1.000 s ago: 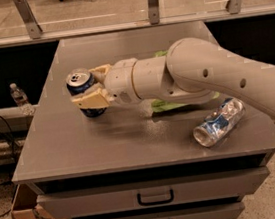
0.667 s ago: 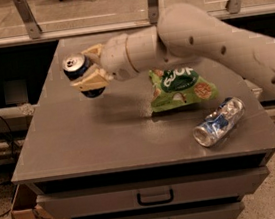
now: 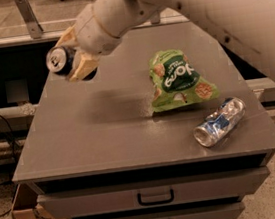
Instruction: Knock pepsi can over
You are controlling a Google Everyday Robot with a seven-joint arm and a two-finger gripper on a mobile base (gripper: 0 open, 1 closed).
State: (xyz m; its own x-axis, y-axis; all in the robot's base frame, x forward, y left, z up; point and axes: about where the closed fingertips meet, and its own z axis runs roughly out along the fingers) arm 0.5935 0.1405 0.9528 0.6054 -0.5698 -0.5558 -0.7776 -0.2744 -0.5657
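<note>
The pepsi can (image 3: 60, 61) is dark with a silver top. It is tilted, top toward the left, and held off the table above its far left part. My gripper (image 3: 75, 56) is shut on the can, its tan fingers (image 3: 84, 66) clamped on either side of the body. The white arm runs from the gripper up to the right across the top of the view.
A green snack bag (image 3: 178, 80) lies right of the table's middle. A dented silver-and-blue can (image 3: 220, 121) lies on its side near the front right. The grey table (image 3: 105, 136) has drawers with handles below. A cardboard box (image 3: 33, 216) sits on the floor at the left.
The gripper has lifted the can off the table and carried it up toward the far left edge. The can now tilts more to the left. The arm no longer hides the snack bag.
</note>
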